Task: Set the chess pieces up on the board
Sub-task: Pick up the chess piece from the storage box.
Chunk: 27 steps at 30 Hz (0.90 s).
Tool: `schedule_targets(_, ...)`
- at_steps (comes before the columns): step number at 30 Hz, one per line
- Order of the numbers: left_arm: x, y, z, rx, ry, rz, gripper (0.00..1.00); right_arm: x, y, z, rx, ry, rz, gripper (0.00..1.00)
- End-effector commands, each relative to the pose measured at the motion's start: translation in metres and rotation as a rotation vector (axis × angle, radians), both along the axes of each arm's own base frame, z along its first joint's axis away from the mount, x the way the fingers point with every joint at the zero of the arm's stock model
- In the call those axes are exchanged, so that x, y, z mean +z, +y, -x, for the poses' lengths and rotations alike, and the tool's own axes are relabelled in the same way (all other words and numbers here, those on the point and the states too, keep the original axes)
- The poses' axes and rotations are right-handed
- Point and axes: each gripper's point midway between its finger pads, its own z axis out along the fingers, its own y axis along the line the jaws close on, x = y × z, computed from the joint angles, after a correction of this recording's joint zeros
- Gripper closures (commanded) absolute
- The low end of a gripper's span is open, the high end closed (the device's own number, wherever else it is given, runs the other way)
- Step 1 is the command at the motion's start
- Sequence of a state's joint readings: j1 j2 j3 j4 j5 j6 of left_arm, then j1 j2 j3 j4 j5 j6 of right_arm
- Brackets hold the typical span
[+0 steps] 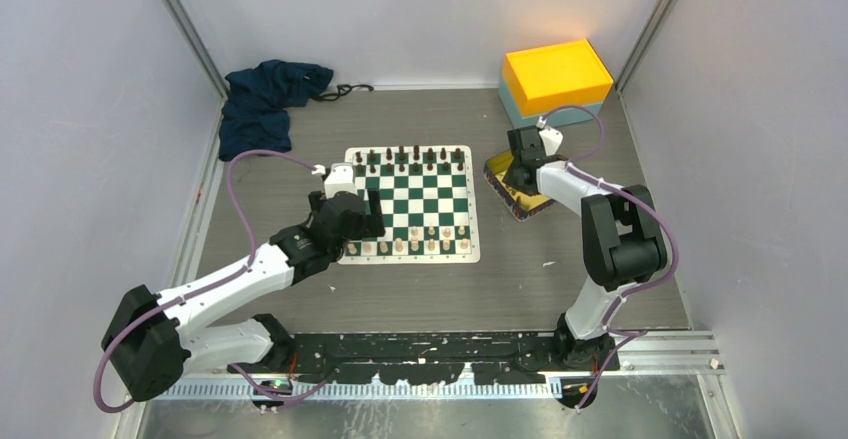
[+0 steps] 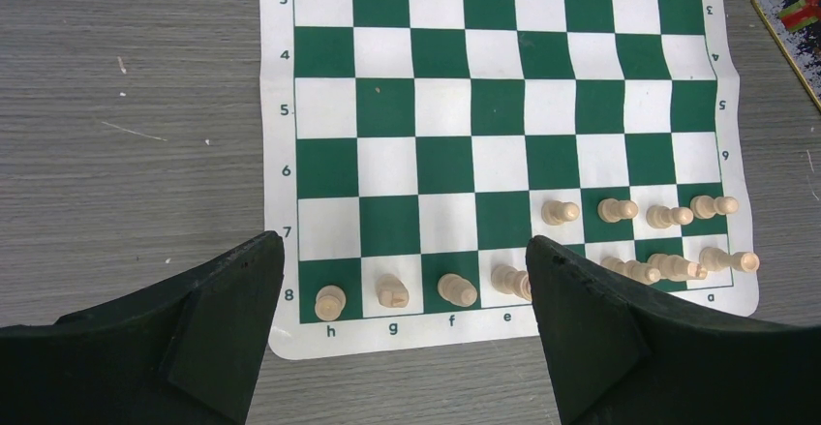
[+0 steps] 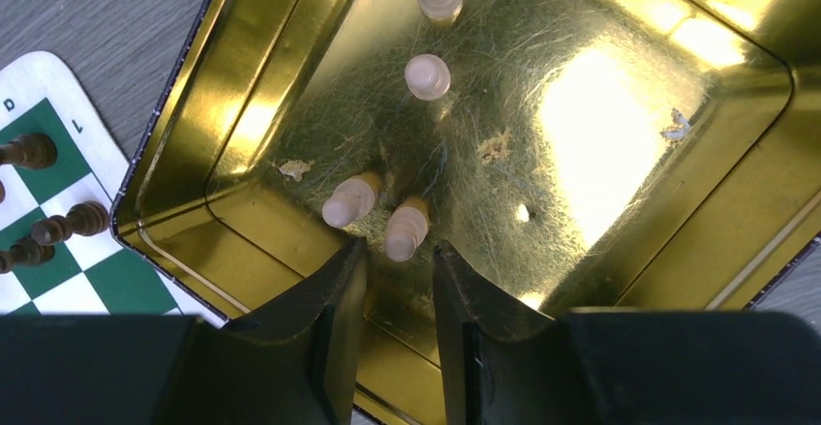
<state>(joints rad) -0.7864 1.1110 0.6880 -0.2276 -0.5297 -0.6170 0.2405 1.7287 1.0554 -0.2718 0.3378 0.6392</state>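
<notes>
The green-and-white board lies mid-table. Several cream chess pieces stand along its near rows. In the left wrist view the board shows cream pieces on the near rank and pawns one rank further in. My left gripper hangs wide open over the board's near left corner, holding nothing. My right gripper is down in the gold tray, its jaws open a little. One cream pawn stands just at the fingertips, with a gap on each side. Another pawn stands beside it.
Two more cream pawns stand deeper in the tray. Black pieces fill the board's far rows, some showing in the right wrist view. A yellow box sits behind the tray, a dark blue cloth at the far left.
</notes>
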Motion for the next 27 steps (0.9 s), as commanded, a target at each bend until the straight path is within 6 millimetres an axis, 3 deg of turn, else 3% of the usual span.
schedule_targets(1, 0.0266, -0.0103, -0.0127, 0.010, -0.070, 0.057, 0.05, 0.0062, -0.0029, -0.0123, -0.023, -0.044, -0.014, 0.63)
schedule_targets(18, 0.0248, -0.0119, -0.0148, 0.010, -0.068, 0.052, 0.05, 0.0010, -0.0039, -0.0167, -0.017, -0.033, -0.023, 0.68)
schedule_targets(27, 0.0248, -0.0116, -0.0142, 0.011, -0.066, 0.053, 0.05, 0.0019, -0.0051, -0.0165, -0.016, -0.034, -0.017, 0.99)
